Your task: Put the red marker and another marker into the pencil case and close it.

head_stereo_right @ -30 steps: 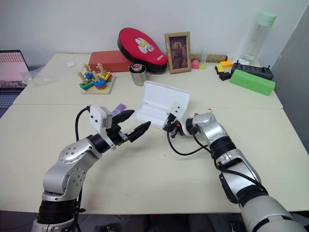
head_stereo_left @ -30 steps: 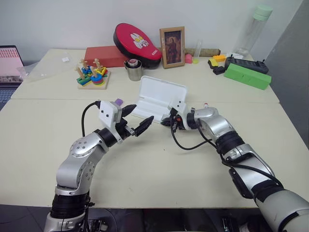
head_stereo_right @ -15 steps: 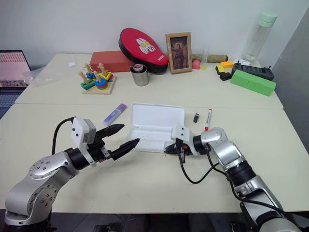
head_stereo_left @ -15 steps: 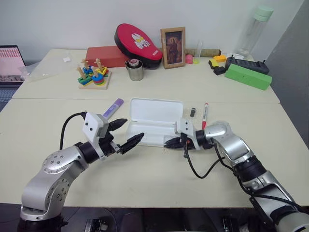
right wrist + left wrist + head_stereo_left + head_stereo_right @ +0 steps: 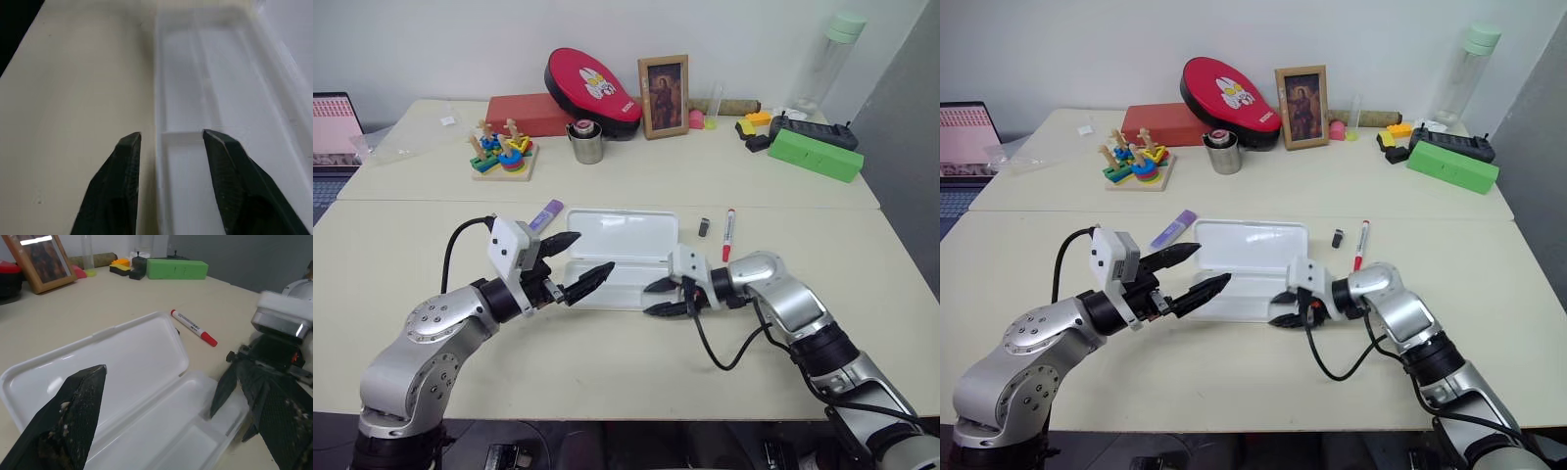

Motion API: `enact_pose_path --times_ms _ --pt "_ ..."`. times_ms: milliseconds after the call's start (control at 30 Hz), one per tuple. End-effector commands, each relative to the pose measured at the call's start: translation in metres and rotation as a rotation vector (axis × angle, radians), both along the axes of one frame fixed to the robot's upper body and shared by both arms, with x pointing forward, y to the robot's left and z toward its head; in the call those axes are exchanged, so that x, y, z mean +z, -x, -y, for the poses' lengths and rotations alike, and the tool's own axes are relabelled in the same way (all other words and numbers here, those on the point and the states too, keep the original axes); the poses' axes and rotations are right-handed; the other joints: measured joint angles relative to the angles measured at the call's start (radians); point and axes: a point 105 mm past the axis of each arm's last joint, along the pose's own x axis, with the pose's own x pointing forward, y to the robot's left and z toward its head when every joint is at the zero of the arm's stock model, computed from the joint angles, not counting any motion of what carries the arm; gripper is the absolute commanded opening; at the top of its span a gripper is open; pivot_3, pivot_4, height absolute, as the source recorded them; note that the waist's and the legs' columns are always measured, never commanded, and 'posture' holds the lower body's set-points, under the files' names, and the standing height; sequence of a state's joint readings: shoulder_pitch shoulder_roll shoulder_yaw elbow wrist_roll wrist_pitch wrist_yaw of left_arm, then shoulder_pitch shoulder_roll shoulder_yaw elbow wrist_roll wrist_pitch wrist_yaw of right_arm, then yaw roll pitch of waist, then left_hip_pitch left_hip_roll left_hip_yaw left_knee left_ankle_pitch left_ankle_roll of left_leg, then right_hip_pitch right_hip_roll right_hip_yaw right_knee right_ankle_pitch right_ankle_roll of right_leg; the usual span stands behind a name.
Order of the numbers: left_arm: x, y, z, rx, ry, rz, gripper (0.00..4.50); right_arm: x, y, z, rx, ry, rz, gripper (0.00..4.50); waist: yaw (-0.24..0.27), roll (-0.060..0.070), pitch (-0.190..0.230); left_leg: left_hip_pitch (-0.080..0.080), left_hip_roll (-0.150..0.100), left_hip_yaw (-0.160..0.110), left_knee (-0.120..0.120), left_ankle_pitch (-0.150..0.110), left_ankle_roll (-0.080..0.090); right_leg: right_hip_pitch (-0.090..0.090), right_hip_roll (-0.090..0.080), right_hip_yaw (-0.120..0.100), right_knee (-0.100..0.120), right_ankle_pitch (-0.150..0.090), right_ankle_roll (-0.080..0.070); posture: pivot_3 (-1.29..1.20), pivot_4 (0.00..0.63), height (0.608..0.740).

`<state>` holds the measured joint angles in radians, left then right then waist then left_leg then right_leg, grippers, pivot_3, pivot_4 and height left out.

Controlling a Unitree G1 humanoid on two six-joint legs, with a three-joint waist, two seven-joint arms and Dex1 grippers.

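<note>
Left eye view: flat white plastic pencil case [image 5: 617,257] lies open on counter [image 5: 607,372], ready for loading. Both pincers, left [image 5: 576,258] and right [image 5: 654,298], gape empty at its ends. Slim red-capped marker [image 5: 728,232] and lilac highlighter [image 5: 545,213] lie outside.

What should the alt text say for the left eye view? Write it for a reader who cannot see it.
An open, empty white pencil case lies flat on a beige table between the open left gripper and open right gripper. The red marker lies right of the case, a purple highlighter by its far left corner.
</note>
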<state>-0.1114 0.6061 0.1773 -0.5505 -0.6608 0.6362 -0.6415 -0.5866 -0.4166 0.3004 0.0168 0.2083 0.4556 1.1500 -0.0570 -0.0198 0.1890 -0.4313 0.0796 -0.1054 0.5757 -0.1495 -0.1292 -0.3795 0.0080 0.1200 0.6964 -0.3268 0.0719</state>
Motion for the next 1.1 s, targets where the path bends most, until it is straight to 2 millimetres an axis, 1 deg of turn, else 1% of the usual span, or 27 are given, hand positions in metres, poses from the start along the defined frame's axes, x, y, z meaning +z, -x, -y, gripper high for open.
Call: enact_pose_path --times_ms 33,67,100,167,200,233,300,333,400,533,567,600,667,767,800,833,933,967,1033,1100 --pt "0.009 0.0 0.019 -0.074 0.025 0.033 4.5 0.051 -0.011 0.021 -0.166 -0.244 0.005 2.99 0.002 0.0 0.0 0.0 0.0 0.0 0.0 0.0 0.0 0.0 0.0 0.0 0.0 0.001 -0.001 0.0 0.15 0.74" --pt "0.01 -0.001 0.026 -0.095 0.036 0.034 4.5 0.054 -0.018 0.029 -0.244 -0.268 0.009 3.24 0.003 0.0 0.0 0.0 0.0 0.0 0.0 0.0 0.0 0.001 0.0 0.0 0.0 0.001 -0.002 0.0 0.15 0.74" --pt "0.011 -0.002 0.036 -0.13 0.047 0.038 4.5 0.057 -0.032 0.043 -0.392 -0.287 0.03 3.45 0.005 0.0 0.0 0.0 0.0 0.0 0.0 0.0 0.0 0.001 0.0 0.0 0.0 0.001 -0.002 0.0 0.15 0.74" --pt "0.013 -0.005 0.05 -0.181 0.069 0.047 4.5 0.061 -0.051 0.067 -0.63 -0.315 0.06 3.93 0.006 0.0 0.0 0.0 0.0 -0.001 0.001 0.0 0.0 0.001 0.0 -0.001 0.0 0.001 -0.002 0.0 0.15 0.74" --pt "0.015 -0.006 0.055 -0.198 0.079 0.051 4.5 0.062 -0.057 0.076 -0.712 -0.326 0.068 4.09 0.006 0.0 0.0 0.0 0.0 -0.001 0.001 0.0 0.0 0.001 0.0 0.0 0.0 0.001 -0.002 0.0 0.15 0.74" --pt "0.015 -0.007 0.06 -0.217 0.085 0.054 4.5 0.062 -0.06 0.083 -0.787 -0.335 0.079 4.36 0.005 0.0 0.0 0.0 0.0 -0.001 0.001 0.0 0.0 0.001 0.0 0.0 0.0 0.001 -0.002 0.0 0.15 0.74" --pt "0.016 -0.012 0.073 -0.258 0.09 0.06 4.5 0.06 -0.065 0.096 -0.961 -0.339 0.097 4.44 0.004 0.0 0.0 0.0 0.0 0.0 0.001 0.0 0.0 0.0 0.0 0.0 0.0 0.001 -0.002 0.0 0.15 0.74" --pt "0.017 -0.016 0.079 -0.278 0.094 0.066 4.5 0.053 -0.067 0.101 -1.047 -0.315 0.09 4.44 0.003 0.0 0.0 0.0 0.0 0.0 0.0 0.0 0.0 0.0 0.0 0.0 0.0 0.001 -0.002 0.0 0.15 0.74" --pt "0.02 -0.021 0.09 -0.306 0.105 0.082 4.5 0.033 -0.068 0.105 -1.186 -0.257 0.033 4.44 0.001 0.0 -0.001 0.0 0.0 -0.001 0.0 0.0 0.0 0.0 0.0 0.0 0.0 0.001 -0.002 0.0 0.15 0.74" --pt "0.021 -0.029 0.1 -0.33 0.119 0.103 4.5 -0.009 -0.061 0.095 -1.29 -0.148 -0.098 4.44 -0.004 0.001 -0.001 0.0 0.0 0.0 -0.001 0.0 0.0 0.0 0.0 0.0 0.001 0.001 -0.002 0.0 0.15 0.74" --pt "0.021 -0.031 0.101 -0.333 0.114 0.108 4.5 -0.016 -0.06 0.091 -1.3 -0.128 -0.117 4.44 -0.004 0.001 -0.001 0.0 0.0 0.0 -0.001 0.0 0.0 -0.001 0.0 0.001 0.001 0.001 -0.002 0.0 0.15 0.74" --pt "0.021 -0.032 0.101 -0.334 0.11 0.112 4.5 -0.019 -0.06 0.089 -1.305 -0.118 -0.124 4.44 -0.005 0.001 -0.001 0.0 0.0 0.0 -0.001 0.0 0.0 -0.001 0.0 0.0 0.001 0.001 -0.003 0.0 0.15 0.74" --pt "0.022 -0.036 0.103 -0.323 0.097 0.135 4.5 -0.032 -0.06 0.092 -1.367 -0.089 -0.158 4.44 -0.003 0.001 -0.001 0.0 0.0 0.0 -0.001 0.0 0.0 0.0 0.0 0.001 0.001 0.001 -0.002 0.0 0.15 0.74" --pt "0.026 -0.044 0.104 -0.288 0.093 0.173 4.5 -0.037 -0.063 0.098 -1.438 -0.073 -0.148 4.44 -0.002 0.0 -0.002 0.0 0.0 0.0 0.0 0.0 0.0 0.0 0.0 0.0 0.001 0.001 -0.002 0.0 0.15 0.74" --pt "0.026 -0.046 0.103 -0.276 0.088 0.181 4.5 -0.037 -0.064 0.101 -1.461 -0.074 -0.141 4.08 -0.002 0.0 -0.002 0.0 0.0 0.0 0.0 0.0 0.0 0.0 0.0 0.0 0.001 0.001 -0.002 0.0 0.15 0.74" --pt "0.027 -0.047 0.104 -0.271 0.086 0.186 4.5 -0.036 -0.066 0.103 -1.479 -0.075 -0.127 3.97 -0.002 0.0 -0.002 0.0 0.0 0.0 0.0 0.0 0.0 0.0 0.0 0.0 0.001 0.002 -0.002 0.0 0.15 0.74" --pt "0.028 -0.051 0.103 -0.239 0.083 0.208 4.5 -0.032 -0.07 0.109 -1.511 -0.071 -0.09 3.3 -0.002 0.0 -0.002 0.0 0.0 0.0 0.0 0.0 0.0 0.001 0.0 0.0 0.001 0.002 -0.002 0.0 0.15 0.74" --pt "0.029 -0.052 0.103 -0.233 0.081 0.212 4.5 -0.032 -0.071 0.11 -1.519 -0.069 -0.08 3.0 -0.002 0.0 -0.002 0.0 -0.001 0.0 0.001 0.0 0.0 0.001 0.0 0.0 0.001 0.002 -0.002 0.0 0.15 0.74" --pt "0.027 -0.052 0.103 -0.222 0.068 0.22 4.5 -0.031 -0.073 0.112 -1.527 -0.065 -0.068 2.65 -0.002 0.0 -0.002 0.0 -0.001 0.0 0.001 0.0 0.0 0.001 0.0 0.0 0.001 0.002 -0.002 0.0 0.15 0.74" --pt "0.027 -0.053 0.103 -0.215 0.067 0.223 4.5 -0.031 -0.075 0.113 -1.527 -0.066 -0.065 2.2 -0.002 0.0 -0.002 0.0 -0.001 0.0 0.001 0.0 0.0 0.001 0.0 0.0 0.001 0.002 -0.002 0.0 0.15 0.74"
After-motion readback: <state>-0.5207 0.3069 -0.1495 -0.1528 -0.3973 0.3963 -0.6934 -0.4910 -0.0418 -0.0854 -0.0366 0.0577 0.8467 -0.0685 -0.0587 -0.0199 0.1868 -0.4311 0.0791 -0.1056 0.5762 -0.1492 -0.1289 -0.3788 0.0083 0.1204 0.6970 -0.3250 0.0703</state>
